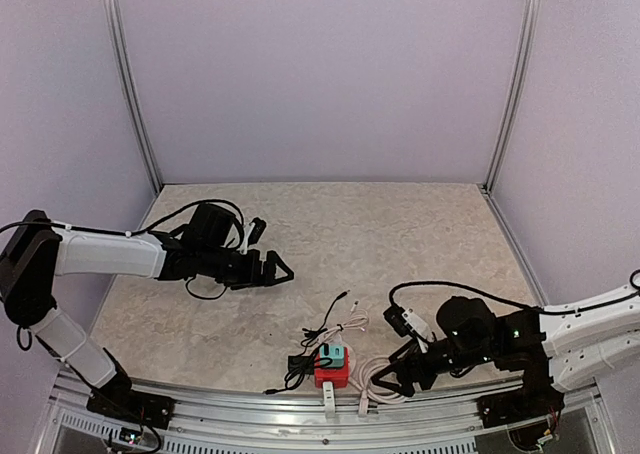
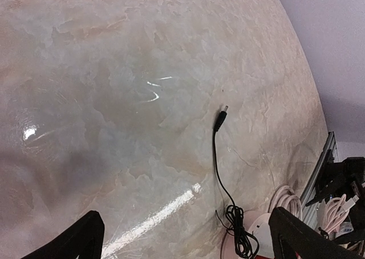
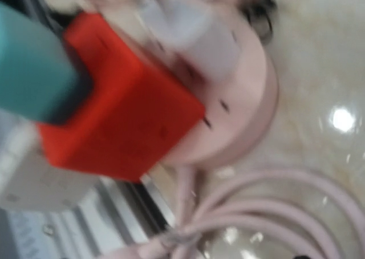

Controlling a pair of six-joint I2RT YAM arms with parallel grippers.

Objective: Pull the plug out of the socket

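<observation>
Socket [image 3: 120,128]: bright red. Plug [image 3: 31,71] on it: teal. Round base [image 3: 245,93]: pale pink (coiled cable [image 3: 296,190] likewise). Table [image 1: 420,224]: beige marbling.

My view is blurred. The red socket [image 3: 120,99] fills the left middle, tilted, with a teal plug [image 3: 31,71] against its left face and a white plug [image 3: 188,31] on its lower-left side. Behind it sits a round pink base [image 3: 251,99]; pink cable [image 3: 274,207] loops below on the marbled surface [image 3: 331,42]
</observation>
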